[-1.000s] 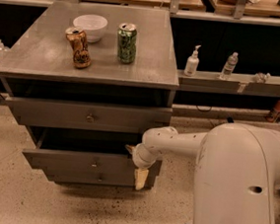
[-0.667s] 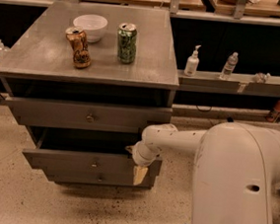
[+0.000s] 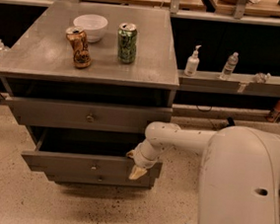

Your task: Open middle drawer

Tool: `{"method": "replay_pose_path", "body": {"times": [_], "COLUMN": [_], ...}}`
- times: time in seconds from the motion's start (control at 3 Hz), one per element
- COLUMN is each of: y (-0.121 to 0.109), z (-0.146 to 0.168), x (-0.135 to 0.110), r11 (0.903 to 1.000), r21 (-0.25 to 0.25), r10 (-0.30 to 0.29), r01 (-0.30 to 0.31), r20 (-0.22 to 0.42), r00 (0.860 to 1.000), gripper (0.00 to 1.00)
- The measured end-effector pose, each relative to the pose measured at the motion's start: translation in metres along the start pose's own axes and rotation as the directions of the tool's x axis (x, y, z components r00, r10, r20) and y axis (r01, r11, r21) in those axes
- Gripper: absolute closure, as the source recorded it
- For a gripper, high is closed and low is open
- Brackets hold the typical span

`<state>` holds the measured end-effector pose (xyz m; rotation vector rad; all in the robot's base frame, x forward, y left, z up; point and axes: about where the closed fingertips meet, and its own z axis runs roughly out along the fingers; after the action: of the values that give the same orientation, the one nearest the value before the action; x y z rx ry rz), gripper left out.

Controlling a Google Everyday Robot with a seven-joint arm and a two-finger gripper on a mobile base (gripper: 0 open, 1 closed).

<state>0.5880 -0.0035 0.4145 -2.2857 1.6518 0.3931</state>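
A pale speckled floor [image 3: 71,211] fills the bottom of the frame, and on it, left of centre, stands a grey metal bench [image 3: 46,55] with three drawers under its flat top. On the top are a small white bowl [image 3: 90,26] towards the back, a brown drink can [image 3: 79,47] just in front of it, and a green drink can [image 3: 127,43] to the right of both. The tall grey top drawer [image 3: 55,115] sits closed. Below it the middle drawer [image 3: 66,162], a wide grey one with a medium-height flat front and a small round knob [image 3: 94,167] at its centre, is drawn partway out, with its dark inside showing above the front panel. The narrow grey bottom drawer [image 3: 74,178] lies right under it. The robot's cream arm [image 3: 177,137] reaches in from its bulky white body [image 3: 244,188] at lower right, and the gripper [image 3: 137,172] hangs at the right end of the middle drawer's front, against or just in front of the panel. It is about half open. At upper right, a grey ledge [image 3: 242,83] carries a white pump bottle [image 3: 192,62] and a clear plastic bottle [image 3: 229,66].
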Motion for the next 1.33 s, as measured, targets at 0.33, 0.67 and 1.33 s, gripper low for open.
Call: {"method": "replay_pose_path", "body": {"times": [0.33,0.67,1.33], "y": [0.008,0.008,0.038], "z": [-0.004,-0.005,-0.012], "x": [-0.007,-0.007,-0.036], "r11": [0.9996,0.9996,0.9952], "r21": [-0.025,-0.026,-0.076], "r10": [-0.011,-0.011,-0.053], "r01": [0.012,0.012,0.061], "r20": [0.029,0.029,0.098], "r00": [1.0,1.0,0.994], "gripper": [0.48,0.37,0.0]}}
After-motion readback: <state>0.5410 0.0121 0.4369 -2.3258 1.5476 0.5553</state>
